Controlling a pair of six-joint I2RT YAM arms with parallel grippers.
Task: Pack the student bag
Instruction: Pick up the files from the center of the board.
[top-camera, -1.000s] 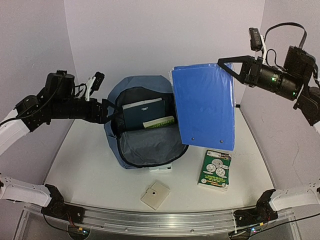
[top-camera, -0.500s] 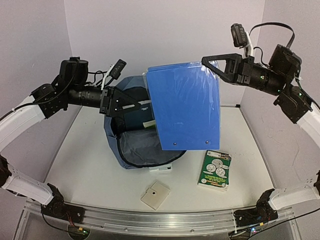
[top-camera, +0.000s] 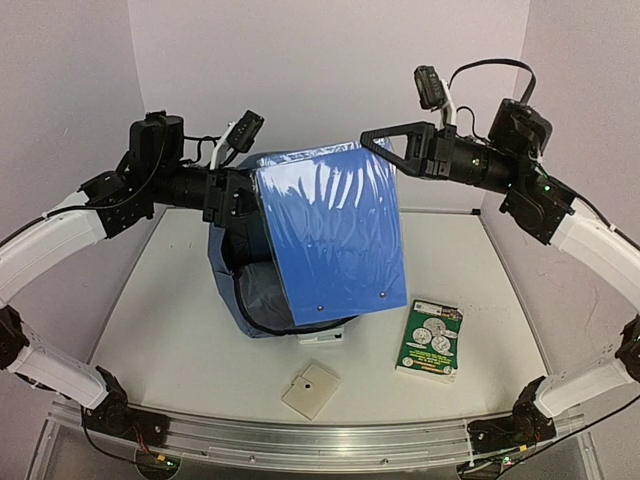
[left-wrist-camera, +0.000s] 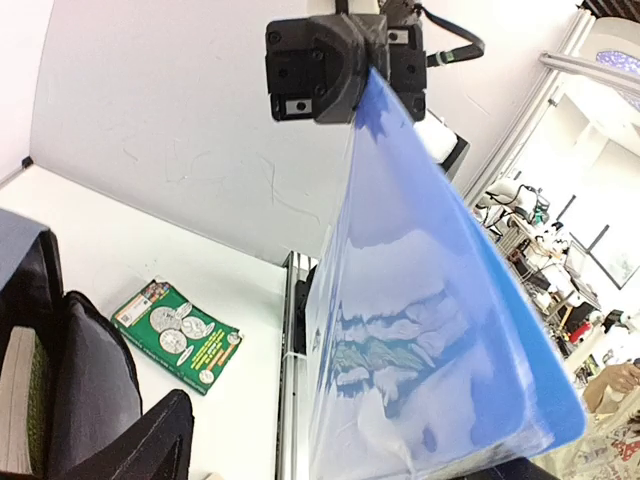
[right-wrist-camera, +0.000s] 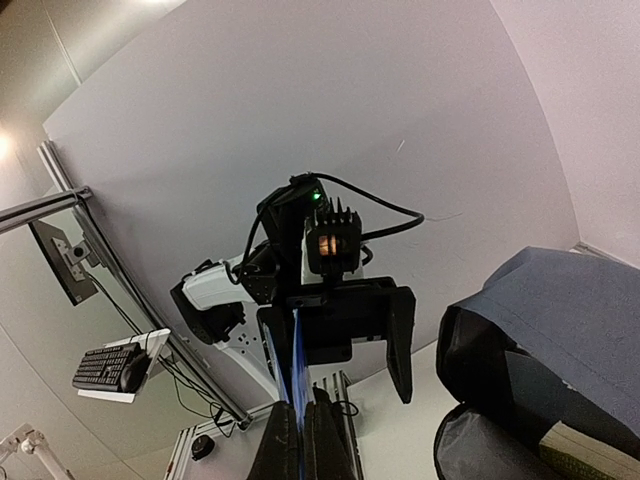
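Observation:
The student bag (top-camera: 224, 268), a slate-blue backpack, lies open on the table with books inside. It also shows in the left wrist view (left-wrist-camera: 85, 385) and the right wrist view (right-wrist-camera: 560, 320). A large blue folder (top-camera: 335, 235) hangs upright over the bag's opening. My right gripper (top-camera: 372, 137) is shut on its top right corner, and its fingers (right-wrist-camera: 285, 440) pinch the folder's edge (right-wrist-camera: 296, 365). My left gripper (top-camera: 240, 195) is open at the folder's top left edge. The folder (left-wrist-camera: 430, 300) lies between its jaws, beside one finger (left-wrist-camera: 140, 440).
A green book with coin pictures (top-camera: 431, 338) lies on the table right of the bag, also in the left wrist view (left-wrist-camera: 178, 335). A small beige square (top-camera: 310, 390) lies near the front edge. A white item (top-camera: 322, 337) pokes out under the bag.
My right gripper has carried the folder left, from beside the bag to over its opening. My left gripper has risen and moved right to the folder's left edge.

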